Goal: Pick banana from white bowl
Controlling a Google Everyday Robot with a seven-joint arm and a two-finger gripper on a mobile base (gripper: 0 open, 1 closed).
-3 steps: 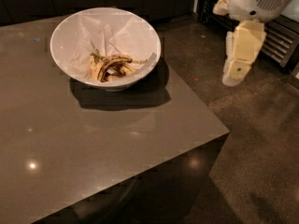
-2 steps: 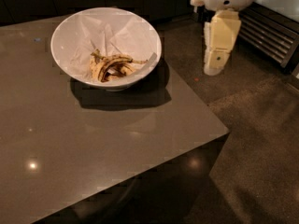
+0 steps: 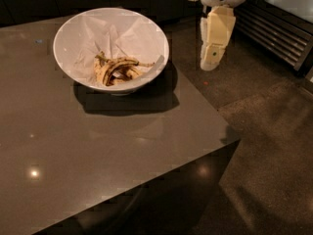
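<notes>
The banana [image 3: 117, 70] lies low in the bowl [image 3: 66, 31], on the near side of its bottom. It is dull yellow with dark brown streaks, curled on itself, and rests on crumpled paper [image 3: 129, 38] that lines the far wall. Its long axis runs roughly across the picture: one thin end points toward the bowl's right rim, and the bulkier, darker part sits toward the left. Some of the folds may be loose peel rather than one firm body. I cannot tell which from here.

The bowl stands on the table [image 3: 98, 155], toward its far right corner and near the edge that drops to the floor [image 3: 264, 131].

The gripper [image 3: 211, 62] hangs pointing down, past that edge and over the floor. In the picture it is to the right of the bowl, level with the rim or a little above it, and well apart from the banana. Nothing is in its grasp, and it is fully open. A slatted grille [image 3: 279, 33] runs behind it.

The coming move turns on this: the banana lies to the picture's left of the gripper and lower, behind the bowl's flaring right wall. As I judge it, the gripper must go over the rim and then descend. Closing across the banana's axis looks like the better grasp.
</notes>
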